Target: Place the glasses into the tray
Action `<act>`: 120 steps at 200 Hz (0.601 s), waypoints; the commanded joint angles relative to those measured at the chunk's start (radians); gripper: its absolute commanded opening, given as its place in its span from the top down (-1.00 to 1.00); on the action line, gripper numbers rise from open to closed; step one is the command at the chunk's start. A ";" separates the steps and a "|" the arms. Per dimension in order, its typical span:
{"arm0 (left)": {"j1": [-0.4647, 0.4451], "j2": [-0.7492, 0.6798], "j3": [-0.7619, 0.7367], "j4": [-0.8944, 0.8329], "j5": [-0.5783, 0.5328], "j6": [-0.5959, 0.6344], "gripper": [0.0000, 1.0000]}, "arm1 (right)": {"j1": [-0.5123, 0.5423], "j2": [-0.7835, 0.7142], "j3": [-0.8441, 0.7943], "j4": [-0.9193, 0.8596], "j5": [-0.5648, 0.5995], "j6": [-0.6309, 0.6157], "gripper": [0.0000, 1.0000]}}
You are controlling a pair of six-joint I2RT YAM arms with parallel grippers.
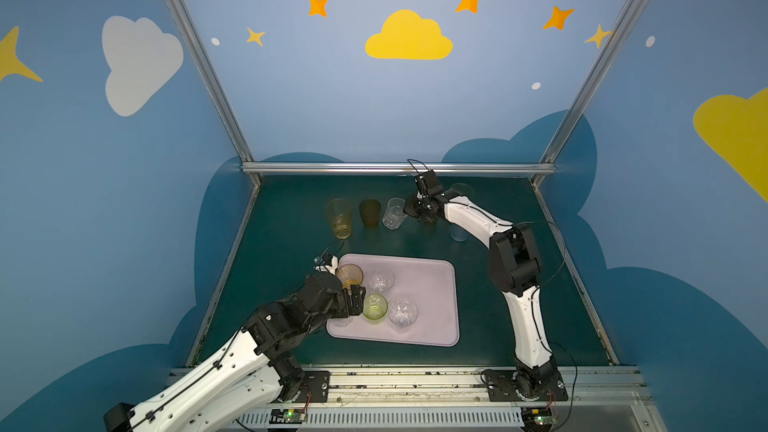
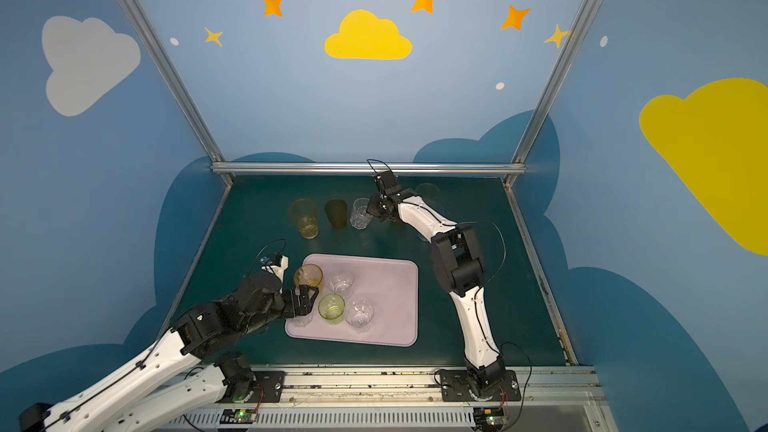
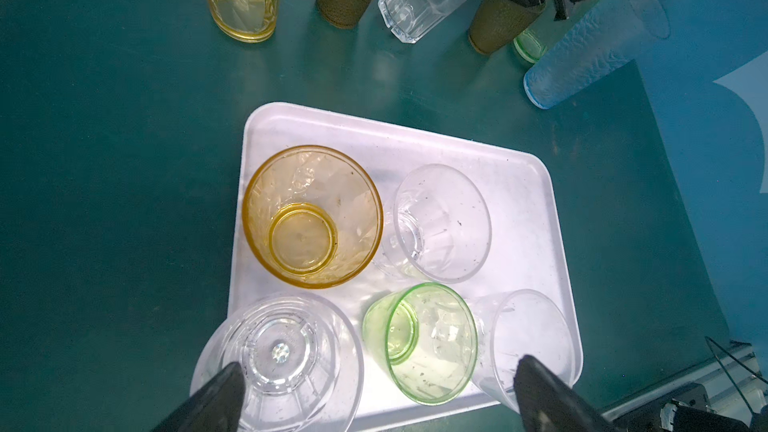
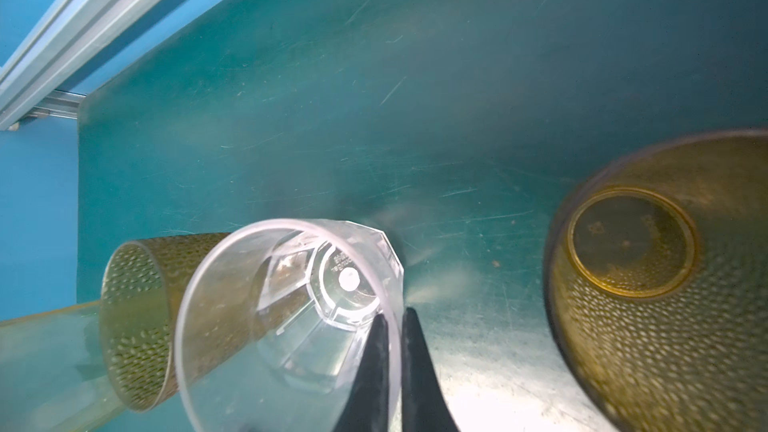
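The lilac-pink tray (image 1: 432, 292) (image 3: 519, 218) holds an orange glass (image 1: 350, 275) (image 3: 311, 216), a short green glass (image 1: 375, 306) (image 3: 424, 342) and three clear glasses (image 3: 440, 222). My left gripper (image 1: 357, 299) (image 3: 380, 365) hangs open over the tray's near left corner, holding nothing. At the back, my right gripper (image 1: 409, 209) (image 4: 395, 315) is shut on the rim of a clear faceted glass (image 1: 394, 214) (image 4: 291, 305), one finger inside and one outside.
A tall yellow glass (image 1: 340, 218) and a brown glass (image 1: 370, 213) stand left of the gripped one. Another brown glass (image 4: 648, 284), a green one (image 3: 530, 43) and a blue one (image 1: 458, 232) crowd round the right arm. The back rail (image 1: 395, 168) is close behind.
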 commanded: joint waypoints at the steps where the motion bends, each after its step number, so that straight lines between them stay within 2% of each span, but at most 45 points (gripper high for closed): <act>1: 0.003 -0.011 -0.012 0.007 -0.020 -0.003 -0.99 | 0.007 -0.007 -0.004 -0.035 -0.001 -0.007 0.97; 120: 0.004 -0.008 -0.006 0.012 -0.008 -0.007 -0.99 | 0.008 -0.050 -0.040 -0.021 -0.009 -0.013 1.00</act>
